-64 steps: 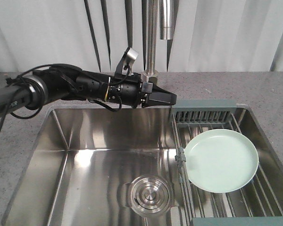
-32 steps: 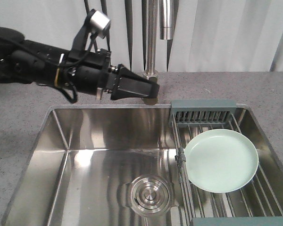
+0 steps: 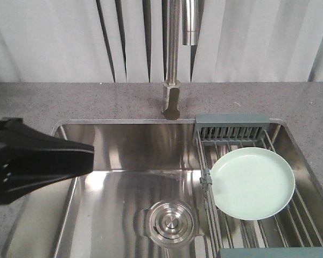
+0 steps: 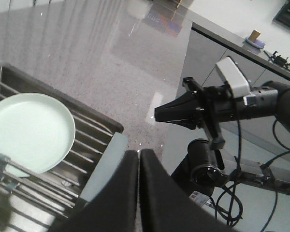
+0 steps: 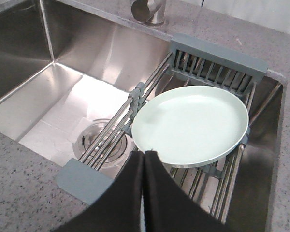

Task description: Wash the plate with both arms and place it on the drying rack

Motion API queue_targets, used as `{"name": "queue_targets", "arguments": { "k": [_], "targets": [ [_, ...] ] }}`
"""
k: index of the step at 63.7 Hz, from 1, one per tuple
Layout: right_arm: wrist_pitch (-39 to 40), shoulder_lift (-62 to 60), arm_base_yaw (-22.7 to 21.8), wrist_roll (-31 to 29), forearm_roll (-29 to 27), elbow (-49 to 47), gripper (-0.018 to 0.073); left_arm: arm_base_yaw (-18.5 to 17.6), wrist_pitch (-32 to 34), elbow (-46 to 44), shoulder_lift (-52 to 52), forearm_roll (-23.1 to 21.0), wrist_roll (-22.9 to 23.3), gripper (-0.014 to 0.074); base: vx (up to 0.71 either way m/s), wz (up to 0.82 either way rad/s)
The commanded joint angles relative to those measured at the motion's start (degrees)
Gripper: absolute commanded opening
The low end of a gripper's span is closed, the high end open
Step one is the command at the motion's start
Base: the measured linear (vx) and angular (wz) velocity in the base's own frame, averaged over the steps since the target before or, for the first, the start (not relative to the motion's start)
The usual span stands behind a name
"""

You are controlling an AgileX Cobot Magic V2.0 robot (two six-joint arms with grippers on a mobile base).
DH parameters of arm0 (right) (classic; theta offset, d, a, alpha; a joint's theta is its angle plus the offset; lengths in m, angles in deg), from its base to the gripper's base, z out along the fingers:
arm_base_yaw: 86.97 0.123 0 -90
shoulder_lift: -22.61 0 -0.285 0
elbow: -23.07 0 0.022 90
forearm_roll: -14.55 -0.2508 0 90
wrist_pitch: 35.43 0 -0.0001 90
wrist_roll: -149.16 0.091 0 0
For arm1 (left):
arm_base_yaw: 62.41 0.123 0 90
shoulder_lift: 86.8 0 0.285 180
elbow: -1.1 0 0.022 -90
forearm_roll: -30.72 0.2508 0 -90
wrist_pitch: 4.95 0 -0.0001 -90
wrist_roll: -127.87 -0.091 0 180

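Lying flat on one drying rack, one plate; two claws, both pressed closed, empty.

Left pincer is seen at bottom centre, its two dark fingers pressed together with only a thin slit between. The mint-green plate lies flat on the drying rack wires at left, touched by neither pincer. The right pincer is held off beyond the grey speckled tabletop edge, tapered tips closed, a silver box mounted above.
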Motion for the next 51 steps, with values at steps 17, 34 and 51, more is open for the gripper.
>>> {"name": "queue_targets", "arguments": {
  "k": [17, 34, 51],
  "targets": [
    [7.6, 0.7, -0.3, 0.0, -0.9, -1.5, -0.0008, 0.1, -21.9, 12.0, 19.9, 1.3, 0.0, -0.0006, 0.00, 0.00],
    [7.6, 0.7, -0.3, 0.0, -0.9, -1.5, -0.0008, 0.1, -28.8, 21.7, 24.6, 1.2, -0.1, -0.0006, 0.00, 0.00],
    [7.6, 0.7, -0.3, 0.0, -0.9, -1.5, -0.0008, 0.1, -27.6, 22.4, 24.6, 1.1, -0.1, -0.0006, 0.00, 0.00]
  ]
}}
